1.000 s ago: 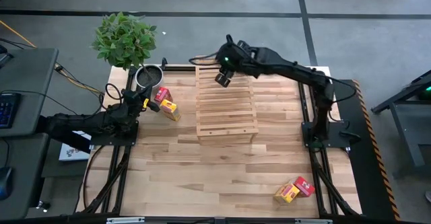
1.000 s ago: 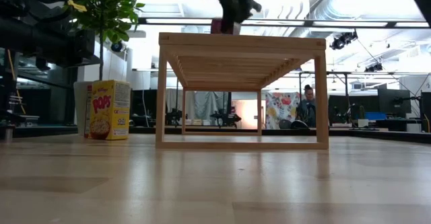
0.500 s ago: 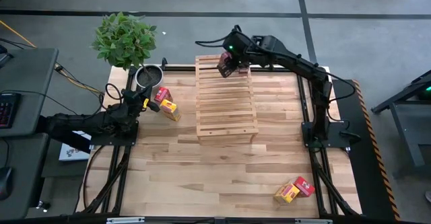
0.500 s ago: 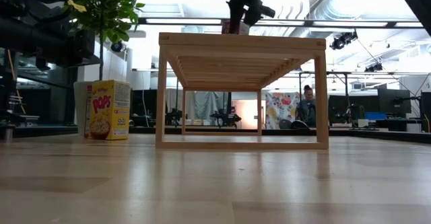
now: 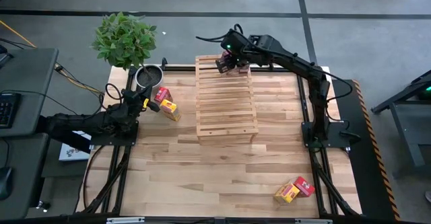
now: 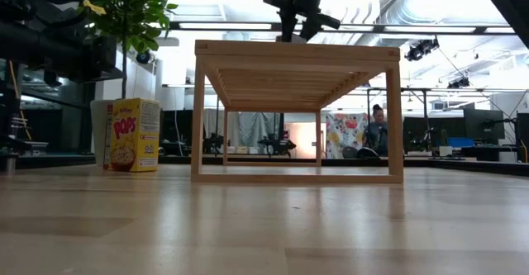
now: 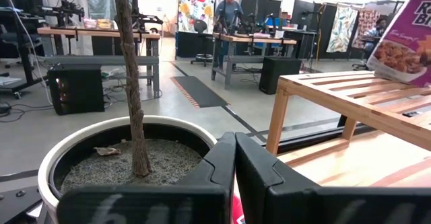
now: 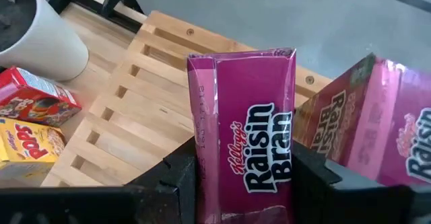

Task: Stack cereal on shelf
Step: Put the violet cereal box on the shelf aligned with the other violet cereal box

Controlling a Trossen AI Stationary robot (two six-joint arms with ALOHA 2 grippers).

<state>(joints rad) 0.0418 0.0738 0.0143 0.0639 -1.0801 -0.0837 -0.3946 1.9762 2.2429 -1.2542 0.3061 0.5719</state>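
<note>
Two pink boxes up at the rack's (image 5: 225,96) far end: the right jaws (image 5: 227,64) are clamped on one pink box (image 8: 244,150), held just over the slats, with the second pink box (image 8: 377,126) right beside it. Left jaws (image 5: 141,103) are closed on nothing, near the pot (image 7: 114,158), with a red box (image 5: 161,94) and yellow box (image 5: 169,109) just past them on the tabletop (image 5: 222,170).

Right arm stretches far forward, its pincer (image 5: 227,61) clamped around a load. Left arm lies low, its pincer (image 7: 234,158) closed.
</note>
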